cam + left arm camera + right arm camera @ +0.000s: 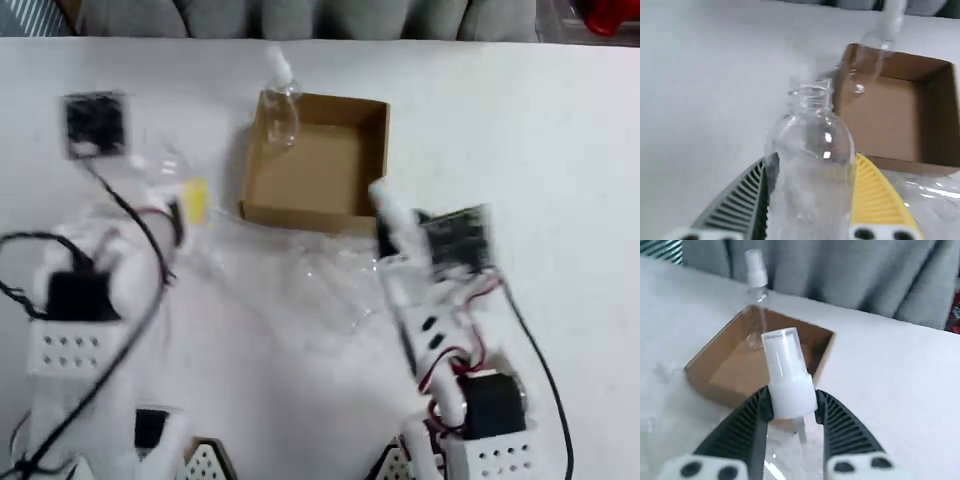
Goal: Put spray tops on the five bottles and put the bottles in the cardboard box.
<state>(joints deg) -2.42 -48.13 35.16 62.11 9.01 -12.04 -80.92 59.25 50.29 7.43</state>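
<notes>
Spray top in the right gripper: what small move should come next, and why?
Probably carry the spray top across to the bottle. The right gripper is shut on the top, the left gripper holds the bottle with its neck bare, and the two are apart.

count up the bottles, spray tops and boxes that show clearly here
cardboard box: 1
bottles: 2 (capped bottle standing in the box, open bottle in the left tool)
spray tops: 2 (fitted top on the capped bottle, loose top in the right tool)
total: 5
clear plastic on the table may hide more; cannot tell
</notes>
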